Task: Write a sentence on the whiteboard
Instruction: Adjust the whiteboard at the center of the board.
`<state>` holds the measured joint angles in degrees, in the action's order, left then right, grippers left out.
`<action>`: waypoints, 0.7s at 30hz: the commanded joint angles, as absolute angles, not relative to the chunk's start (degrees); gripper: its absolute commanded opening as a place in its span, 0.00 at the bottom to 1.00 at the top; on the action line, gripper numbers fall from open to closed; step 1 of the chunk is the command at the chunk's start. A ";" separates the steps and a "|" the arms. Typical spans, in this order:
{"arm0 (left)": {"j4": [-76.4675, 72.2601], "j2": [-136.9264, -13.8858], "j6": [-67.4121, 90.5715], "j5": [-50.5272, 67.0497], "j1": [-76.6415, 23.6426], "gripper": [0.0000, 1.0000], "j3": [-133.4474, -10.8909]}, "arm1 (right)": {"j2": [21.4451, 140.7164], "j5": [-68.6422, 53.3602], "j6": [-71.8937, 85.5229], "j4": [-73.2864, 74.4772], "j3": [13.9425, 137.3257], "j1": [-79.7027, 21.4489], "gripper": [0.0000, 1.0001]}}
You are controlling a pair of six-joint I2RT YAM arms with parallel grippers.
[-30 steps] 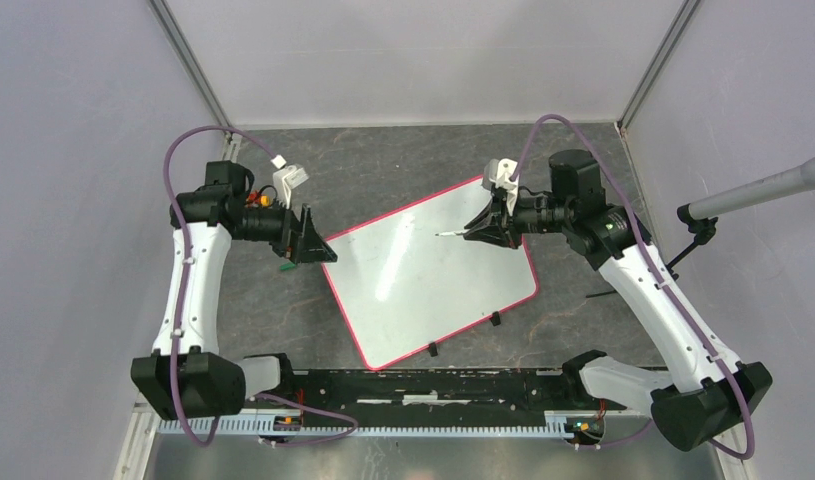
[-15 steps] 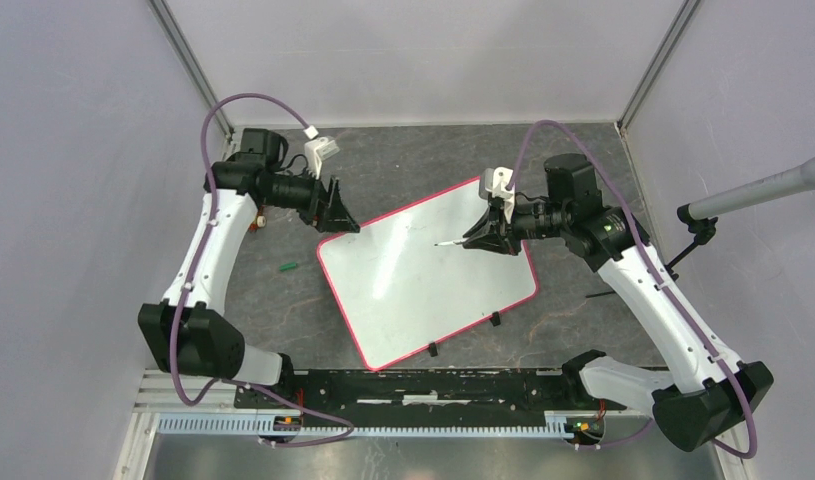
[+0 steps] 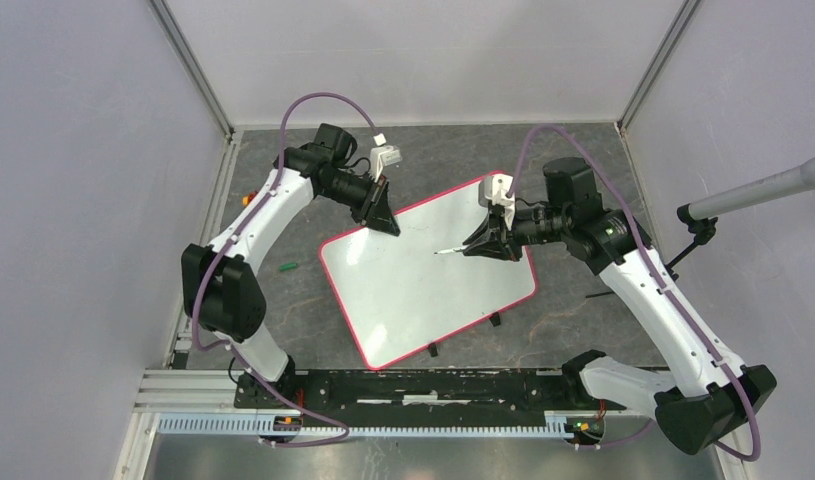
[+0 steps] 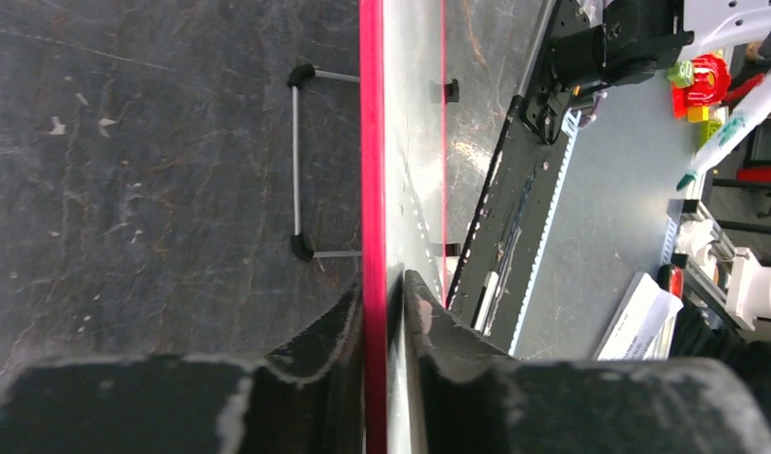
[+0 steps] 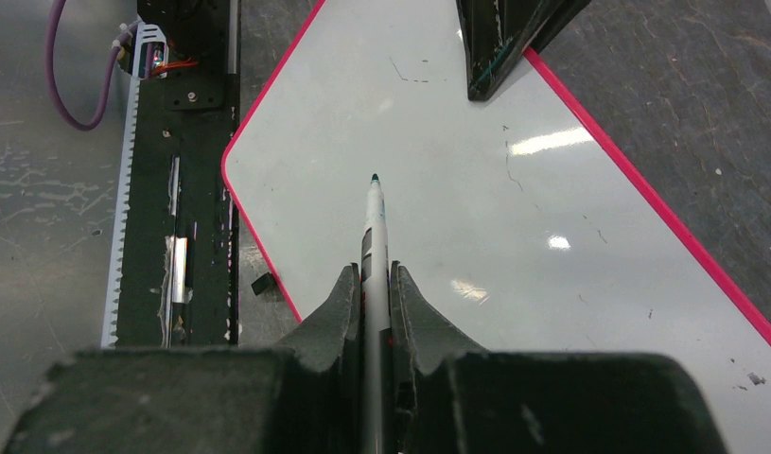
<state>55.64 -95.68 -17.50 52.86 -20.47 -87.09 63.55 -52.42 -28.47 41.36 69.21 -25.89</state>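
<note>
The left gripper point(image 3: 387, 220) has swung along the board point(image 3: 428, 290), from its left corner up to the far edge, and now it pinches the red rim there, jaws closed tight on it. The board lies mid-table, skewed, between both arms, nudged only slightly. The right gripper point(image 5: 372, 276) clamps the marker point(image 5: 374, 213), tip eased a little lower over the white face. Board braced, so writing looks ready to start. The face reads blank so far. Does the tip touch? No. The left wrist view shows the board edge-on only.
</note>
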 commanded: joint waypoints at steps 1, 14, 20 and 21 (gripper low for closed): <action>55.29 -97.19 -15.54 55.67 -24.41 0.16 -90.34 | 62.62 -53.54 -28.06 40.15 70.21 -26.84 0.00; 55.92 -98.50 -16.92 54.14 -28.36 0.18 -89.10 | 65.26 -50.80 -25.86 37.03 72.25 -31.93 0.00; 58.37 -98.97 -19.00 54.86 -29.41 0.09 -90.22 | 66.89 -50.69 -28.20 38.85 74.85 -33.20 0.00; 59.28 -99.57 -19.78 55.07 -29.80 0.06 -90.50 | 66.99 -50.95 -28.45 39.00 74.93 -33.23 0.00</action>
